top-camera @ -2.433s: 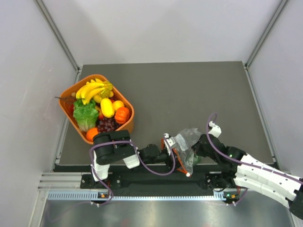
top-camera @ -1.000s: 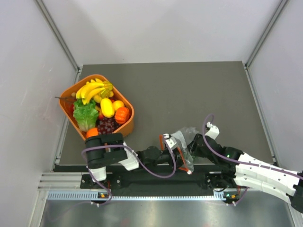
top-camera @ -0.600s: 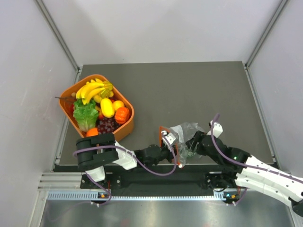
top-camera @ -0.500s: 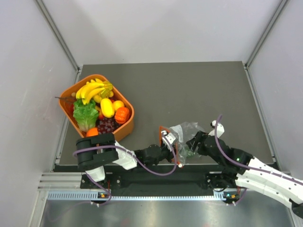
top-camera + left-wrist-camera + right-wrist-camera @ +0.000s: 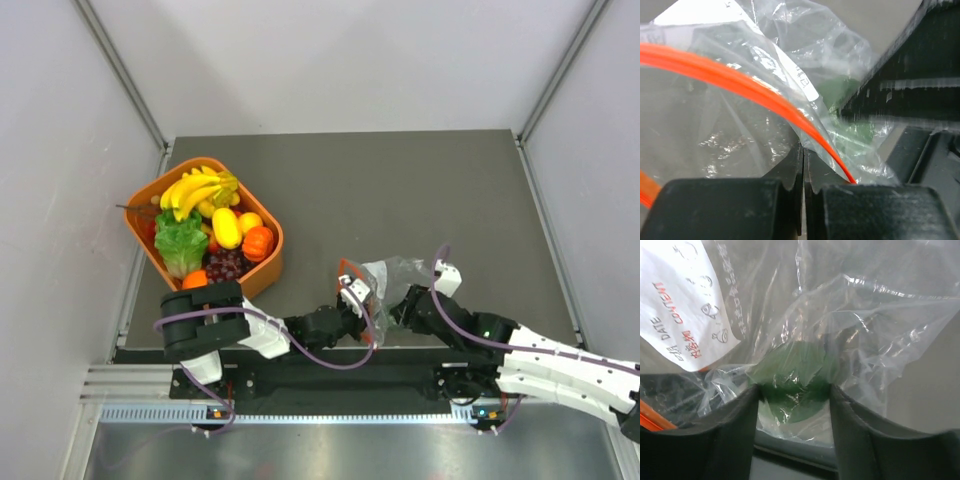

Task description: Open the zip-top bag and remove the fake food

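The zip-top bag point(image 5: 400, 272) is crumpled clear plastic lying near the table's front edge, between my two arms. In the left wrist view my left gripper point(image 5: 804, 150) is shut on the bag's film right beside the orange zip strip point(image 5: 740, 80). My left gripper point(image 5: 358, 305) sits at the bag's left end. My right gripper point(image 5: 398, 308) reaches in from the right. In the right wrist view my right gripper point(image 5: 794, 390) presses from both sides on a dark green piece of fake food point(image 5: 790, 372) through the plastic. A white label point(image 5: 685, 310) is stuck on the bag.
An orange basket point(image 5: 268, 225) at the left holds bananas point(image 5: 195, 190), lettuce point(image 5: 180, 245), grapes and other toy fruit. The black base rail point(image 5: 330, 375) runs just below the bag. Grey walls enclose the dark table point(image 5: 400, 190).
My left gripper has shut on the bag's mouth and moved slightly toward the back of the table. My right gripper opened, moved in and is closing round the green piece inside the bag.
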Robot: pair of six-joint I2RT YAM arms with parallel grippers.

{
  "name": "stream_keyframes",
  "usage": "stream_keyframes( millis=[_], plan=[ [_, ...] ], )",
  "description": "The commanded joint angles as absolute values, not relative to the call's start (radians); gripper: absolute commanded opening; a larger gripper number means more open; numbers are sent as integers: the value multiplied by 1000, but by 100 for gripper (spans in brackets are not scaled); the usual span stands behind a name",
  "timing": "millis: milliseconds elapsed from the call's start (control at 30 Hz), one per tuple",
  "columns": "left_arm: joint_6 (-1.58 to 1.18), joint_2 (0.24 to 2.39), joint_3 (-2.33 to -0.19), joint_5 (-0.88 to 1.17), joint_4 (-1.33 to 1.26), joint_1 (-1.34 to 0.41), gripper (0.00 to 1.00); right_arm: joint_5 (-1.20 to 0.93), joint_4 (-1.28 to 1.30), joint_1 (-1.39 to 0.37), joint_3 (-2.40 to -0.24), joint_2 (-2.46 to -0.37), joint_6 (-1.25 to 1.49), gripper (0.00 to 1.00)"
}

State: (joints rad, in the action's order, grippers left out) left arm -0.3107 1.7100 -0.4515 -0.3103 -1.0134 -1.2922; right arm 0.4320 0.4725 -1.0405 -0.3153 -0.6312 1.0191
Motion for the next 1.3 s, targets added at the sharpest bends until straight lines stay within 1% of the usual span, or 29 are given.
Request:
stream_keyframes(
  millis=[0, 67, 100, 133, 167, 200, 267, 367, 500, 733, 767, 833, 933, 967, 1167, 1267],
  plan=[
    [-301, 1674, -468, -281, -1047, -1310, 0, 449, 457, -1074, -313, -734, 1052, 38],
    [-291, 1663, -454, -239, -1066, -1312, 0, 459, 427, -1078, -307, -758, 1055, 27],
    [-290, 1660, -450, -226, -1074, -1315, 6, 462, 419, -1080, -304, -765, 1057, 15],
    [-290, 1658, -445, -215, -1089, -1315, 16, 465, 402, -1081, -296, -775, 1058, 11],
    [-288, 1654, -431, -189, -1103, -1313, 35, 469, 396, -1080, -293, -778, 1058, 6],
    [-288, 1651, -422, -177, -1121, -1313, 41, 471, 391, -1080, -290, -778, 1060, 0],
    [-288, 1648, -391, -150, -1183, -1313, 52, 476, 385, -1080, -281, -778, 1061, 0],
    [-290, 1640, -359, -138, -1232, -1313, 59, 486, 390, -1080, -270, -770, 1068, 0],
    [-291, 1628, -356, -181, -1181, -1313, 60, 495, 406, -1080, -256, -758, 1078, 0],
    [-285, 1672, -388, -175, -1167, -1315, 63, 492, 411, -1081, -239, -732, 1088, 0],
    [-284, 1678, -393, -167, -1173, -1313, 64, 489, 414, -1080, -239, -732, 1089, 0],
    [-284, 1700, -414, -147, -1167, -1313, 72, 489, 416, -1080, -238, -726, 1088, 0],
    [-290, 1730, -431, -134, -1193, -1313, 74, 491, 417, -1080, -241, -721, 1088, 0],
    [-293, 1738, -434, -130, -1203, -1313, 77, 488, 417, -1081, -241, -721, 1088, 0],
    [-285, 1786, -489, -130, -1175, -1315, 79, 482, 410, -1080, -245, -719, 1085, 0],
    [-270, 1804, -535, -143, -1108, -1315, 80, 477, 405, -1081, -247, -721, 1085, 0]
  ],
)
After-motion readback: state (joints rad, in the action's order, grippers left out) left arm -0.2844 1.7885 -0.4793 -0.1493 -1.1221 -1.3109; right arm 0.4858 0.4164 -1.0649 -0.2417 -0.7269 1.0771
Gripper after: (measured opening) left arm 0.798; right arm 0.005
